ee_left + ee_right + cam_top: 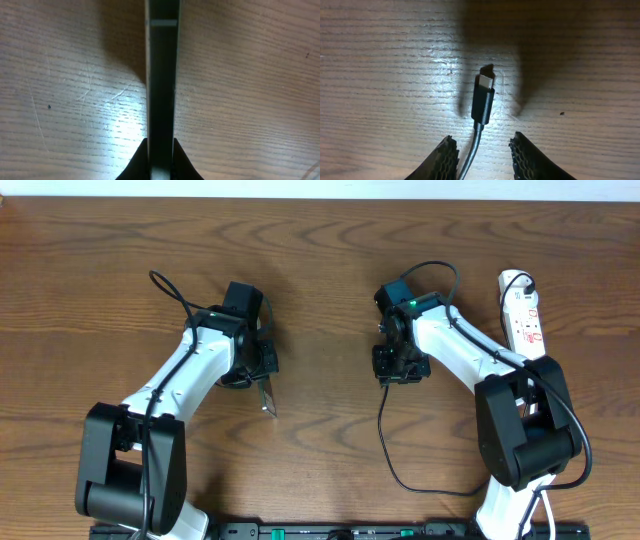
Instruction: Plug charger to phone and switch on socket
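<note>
Your wooden table (320, 240) has both arms reaching in from the near edge, elbows bent. The socket (525, 315) lies far right, beside the right arm (470, 350) and well apart from the phone (162, 90). Your left gripper (161, 159) is clamped on the phone, edge-on, left of centre. Your right gripper (485, 156) points down, fingers apart, either side of the charger (483, 102) without touching it.
</note>
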Motion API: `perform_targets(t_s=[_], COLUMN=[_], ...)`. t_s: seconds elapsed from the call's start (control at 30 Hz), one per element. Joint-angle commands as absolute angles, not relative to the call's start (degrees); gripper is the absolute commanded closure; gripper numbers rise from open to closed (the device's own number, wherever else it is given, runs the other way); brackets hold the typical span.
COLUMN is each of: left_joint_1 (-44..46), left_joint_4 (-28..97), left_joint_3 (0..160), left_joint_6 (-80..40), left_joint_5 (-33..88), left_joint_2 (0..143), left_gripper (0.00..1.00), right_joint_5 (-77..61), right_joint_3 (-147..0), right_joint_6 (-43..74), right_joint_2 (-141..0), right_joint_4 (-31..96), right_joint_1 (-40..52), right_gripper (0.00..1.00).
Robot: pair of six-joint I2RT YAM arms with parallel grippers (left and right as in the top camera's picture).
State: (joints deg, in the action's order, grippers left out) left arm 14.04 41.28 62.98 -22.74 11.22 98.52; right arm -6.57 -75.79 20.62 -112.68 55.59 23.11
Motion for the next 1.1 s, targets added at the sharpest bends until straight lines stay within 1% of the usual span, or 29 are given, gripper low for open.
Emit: perform_targets(t_s=[0.0,0.2,0.27,0.43,0.53,0.6,0.7,0.77,0.8,0.83,0.9,0.97,1.03,1.07], left_joint_1=[14.1,14.1,14.2,14.2,14.2,14.2,14.2,14.2,14.2,14.2,14.2,13.5,11.7,10.2], left_joint_4=[41.1,41.3,41.5,41.5,41.5,41.5,41.3,41.0,40.8,40.6,40.6,40.3,38.7,37.3], left_joint_3=[64.0,64.0,64.0,64.0,64.0,64.0,64.0,64.0,64.0,64.0,64.0,64.1,64.1,64.1], left_joint_6=[-23.2,-23.2,-23.2,-23.2,-23.2,-23.2,-23.2,-23.2,-23.2,-23.2,-23.2,-23.2,-23.2,-23.2], left_joint_5=[9.8,9.8,9.8,9.8,9.8,9.8,9.8,9.8,9.8,9.8,10.0,13.1,20.4,25.7], left_joint_2=[99.6,99.7,99.7,99.7,99.7,99.7,99.7,99.7,99.7,99.7,99.5,98.7,96.7,95.0], left_gripper=[0.93,0.90,0.89,0.89,0.89,0.89,0.89,0.92,0.93,0.93,0.93,0.93,0.93,0.93], right_joint_5=[-6.0,-6.4,-6.4,-6.5,-6.3,-5.4,-4.7,-4.6,-4.6,-4.6,-5.4,-8.8,-14.9,-22.7], right_joint_3=[-74.8,-72.8,-72.0,-70.9,-70.8,-70.8,-70.8,-70.8,-70.8,-70.8,-70.8,-70.9,-70.9,-70.9], right_joint_6=[21.5,24.1,24.9,26.2,27.5,28.8,29.6,29.8,29.7,29.7,28.3,24.3,18.9,12.3], right_joint_2=[-111.7,-111.7,-111.7,-111.7,-111.7,-111.7,-111.7,-111.7,-111.7,-111.7,-111.3,-110.3,-107.9,-105.0], right_joint_4=[55.6,53.3,52.9,51.6,51.5,50.9,49.5,49.0,48.8,48.6,48.3,47.9,47.8,47.7], right_joint_1=[23.4,23.4,23.4,24.4,25.3,25.5,25.5,25.5,25.5,25.5,25.4,25.2,24.4,23.4], right_gripper=[0.65,0.65,0.67,0.73,0.78,0.78,0.87,0.92,0.98,0.99,0.99,0.99,0.99,0.99])
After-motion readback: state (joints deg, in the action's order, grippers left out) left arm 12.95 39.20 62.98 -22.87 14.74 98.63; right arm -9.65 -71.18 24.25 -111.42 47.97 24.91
